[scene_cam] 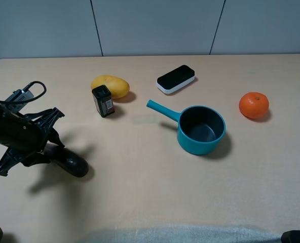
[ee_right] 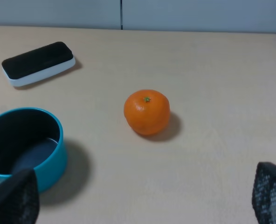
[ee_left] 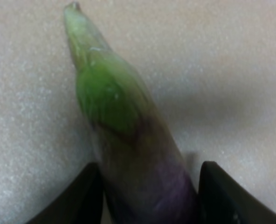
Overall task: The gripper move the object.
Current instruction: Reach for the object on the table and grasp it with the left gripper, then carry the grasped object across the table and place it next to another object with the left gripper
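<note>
Eggplant [ee_left: 128, 149] sits between the jaws of my left gripper [ee_left: 149, 186], which pinch its purple body while the green stem end pokes out ahead of the tips. It seems light and fairly firm, but the glossy skin and taper could let it slip forward, so I judge this thick part the right hold. My right gripper [ee_right: 145, 186] is spread wide, empty.
</note>
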Action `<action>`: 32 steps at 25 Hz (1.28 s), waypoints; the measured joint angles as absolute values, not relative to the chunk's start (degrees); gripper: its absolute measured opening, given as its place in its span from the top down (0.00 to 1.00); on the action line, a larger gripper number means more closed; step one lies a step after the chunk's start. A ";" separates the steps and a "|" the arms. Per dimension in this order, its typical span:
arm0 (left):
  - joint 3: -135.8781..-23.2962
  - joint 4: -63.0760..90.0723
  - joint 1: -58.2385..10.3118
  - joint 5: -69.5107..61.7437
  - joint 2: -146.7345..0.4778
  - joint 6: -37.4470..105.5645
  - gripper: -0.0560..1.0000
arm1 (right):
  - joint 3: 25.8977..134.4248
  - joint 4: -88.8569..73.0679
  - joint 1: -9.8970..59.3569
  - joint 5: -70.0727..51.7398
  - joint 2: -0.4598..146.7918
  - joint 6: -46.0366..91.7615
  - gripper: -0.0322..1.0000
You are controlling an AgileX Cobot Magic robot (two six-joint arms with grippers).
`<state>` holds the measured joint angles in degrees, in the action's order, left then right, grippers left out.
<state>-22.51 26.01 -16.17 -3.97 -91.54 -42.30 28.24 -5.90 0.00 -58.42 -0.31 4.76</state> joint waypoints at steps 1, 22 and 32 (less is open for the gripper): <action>-22.51 26.01 -16.17 -3.97 -91.54 -42.30 0.51 | 28.24 -5.90 0.00 -58.42 -0.31 4.76 0.30; -23.59 25.51 -16.17 -4.04 -86.04 -42.09 0.52 | 28.24 -5.90 0.00 -58.42 -0.31 4.76 0.30; -27.25 25.31 -16.17 -6.35 -77.84 -37.23 0.52 | 28.24 -5.90 0.00 -58.42 -0.31 4.76 0.30</action>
